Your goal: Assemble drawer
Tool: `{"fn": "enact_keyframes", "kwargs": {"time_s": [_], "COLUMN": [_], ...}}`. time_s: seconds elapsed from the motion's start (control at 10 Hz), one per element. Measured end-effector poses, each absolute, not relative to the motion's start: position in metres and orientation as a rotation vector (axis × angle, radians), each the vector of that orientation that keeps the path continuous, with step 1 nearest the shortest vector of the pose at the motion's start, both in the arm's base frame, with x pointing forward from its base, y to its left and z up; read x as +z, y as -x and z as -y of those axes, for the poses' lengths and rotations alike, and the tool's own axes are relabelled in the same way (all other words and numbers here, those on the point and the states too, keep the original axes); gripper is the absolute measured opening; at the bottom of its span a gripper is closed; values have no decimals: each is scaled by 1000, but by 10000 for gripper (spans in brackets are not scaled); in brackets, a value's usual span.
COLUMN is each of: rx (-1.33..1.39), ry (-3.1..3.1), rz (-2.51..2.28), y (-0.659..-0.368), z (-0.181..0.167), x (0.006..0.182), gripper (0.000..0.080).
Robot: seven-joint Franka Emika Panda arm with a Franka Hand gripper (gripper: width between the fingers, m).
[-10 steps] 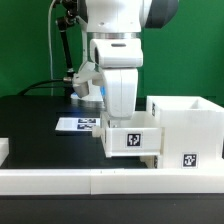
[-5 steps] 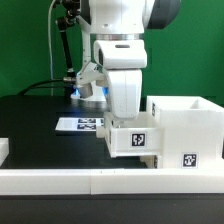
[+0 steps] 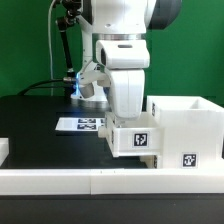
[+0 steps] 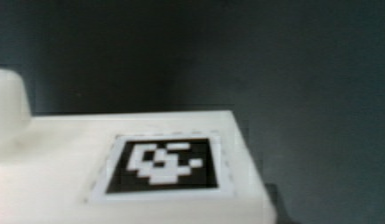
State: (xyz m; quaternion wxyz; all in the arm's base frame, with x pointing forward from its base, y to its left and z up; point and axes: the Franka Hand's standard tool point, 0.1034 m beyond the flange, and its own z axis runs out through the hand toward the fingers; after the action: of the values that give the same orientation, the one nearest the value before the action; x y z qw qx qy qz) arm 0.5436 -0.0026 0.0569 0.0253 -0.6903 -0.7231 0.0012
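1 tray point(image 3: 134, 140) | directly under end effector point(image 3: 128, 118) | grip state unclear

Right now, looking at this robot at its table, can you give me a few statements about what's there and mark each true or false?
1. The arm is down over a small white tray that shows a square tag. True.
2. The tall white shell lies tipped on its side. False: it stands upright, open at the top.
3. The tray sits to the exterior view's left of the shell. True.
4. The table is bright red. False: it is black.
5. The marker board rests on top of the shell. False: it lies flat on the table, behind the tray.
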Motion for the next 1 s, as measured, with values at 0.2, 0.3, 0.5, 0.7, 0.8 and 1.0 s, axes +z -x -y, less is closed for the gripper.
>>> {"fn": "enact_keyframes", "kwargs": {"time_s": [0.2, 0.3, 0.5, 0.7, 0.8, 1.0], "rx": [8, 11, 18, 19, 19, 18], "ry": [2125, 2135, 2159, 2170, 2176, 2177], "rz": [2259, 2253, 2237, 2223, 2216, 2216], "y": [-545, -544, -544, -544, -544, -544], "z": [2, 2, 2, 3, 6, 6], "x": [57, 57, 57, 55, 55, 55], "gripper": [42, 42, 42, 42, 42, 42]}}
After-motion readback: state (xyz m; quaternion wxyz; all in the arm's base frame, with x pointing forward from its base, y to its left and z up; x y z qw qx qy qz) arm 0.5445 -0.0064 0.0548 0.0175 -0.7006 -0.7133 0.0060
